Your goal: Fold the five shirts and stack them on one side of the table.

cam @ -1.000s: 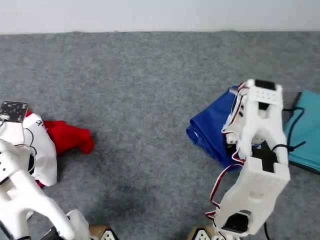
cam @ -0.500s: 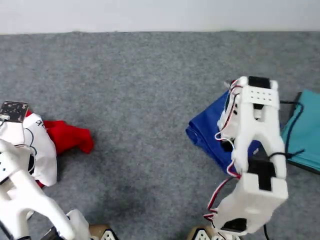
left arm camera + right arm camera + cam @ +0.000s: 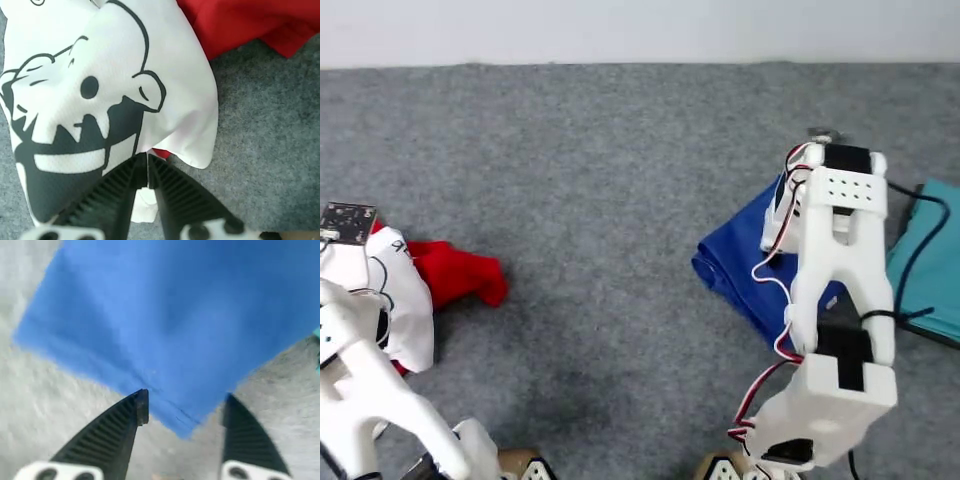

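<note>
the right gripper (image 3: pixel 186 399), jaws spread, hangs just above a corner of the blue shirt (image 3: pixel 735 255), which lies at the right of the table (image 3: pixel 610 150) beside a teal shirt (image 3: pixel 932 255), well apart from the left arm (image 3: pixel 360 395).

Grey table cover (image 3: pixel 600 150) looks rough, felt-like; blue shirt (image 3: pixel 190 330) is matt cloth; white shirt (image 3: pixel 100 75) is smooth printed cloth

Table: you're working on a grey, felt-like table (image 3: pixel 600 200).
Left-arm side: your red shirt (image 3: pixel 465 275) lies bunched near the edge, and a white shirt (image 3: pixel 410 300) with black print partly overlaps it.
Right-arm side: your blue shirt (image 3: pixel 740 260) lies fairly flat. A teal shirt (image 3: pixel 940 280) lies beyond it at the edge, and you can't tell whether they touch.
</note>
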